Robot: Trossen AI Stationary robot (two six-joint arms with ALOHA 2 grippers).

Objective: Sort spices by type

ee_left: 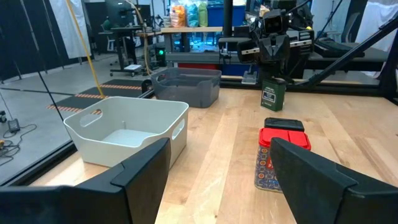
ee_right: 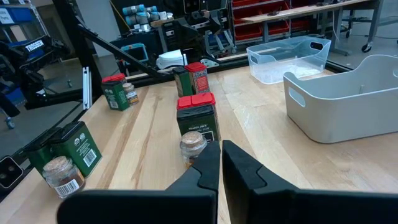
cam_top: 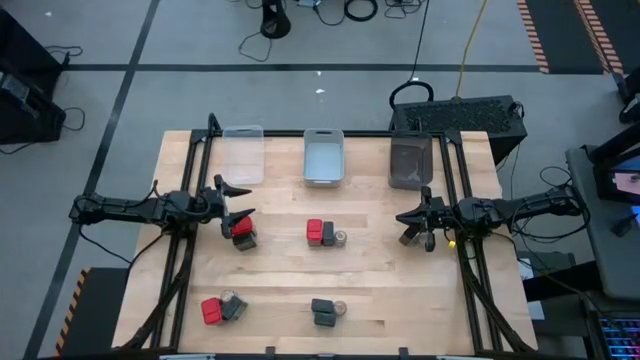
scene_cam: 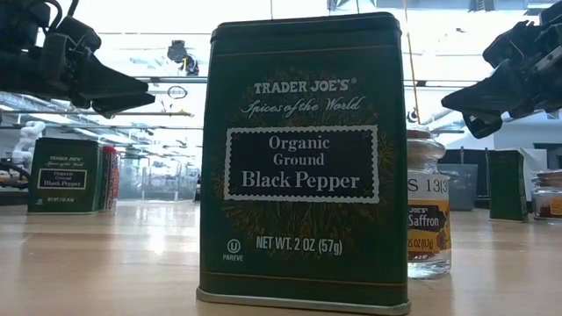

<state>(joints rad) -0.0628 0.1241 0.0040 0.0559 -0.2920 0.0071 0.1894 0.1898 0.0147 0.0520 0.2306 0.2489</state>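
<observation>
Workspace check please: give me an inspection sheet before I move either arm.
Surface: wooden table, bare between groups.
Job's things: five spice clusters of red tins, dark tins and jars; none binned.
Clutter: nothing seen.
Bins: clear bin, white bin, grey bin along far edge.
Grippers: left gripper open above a cluster; right gripper shut, empty.
Cables: loose cables on floor beyond.
Surroundings: lab floor, equipment.

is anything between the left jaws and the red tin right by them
Nothing visible. In the high view the left gripper, jaws open, sits directly beside the red tin, with only bare table around them. A dark tin touches the red one on its far side, not in the path.
</observation>
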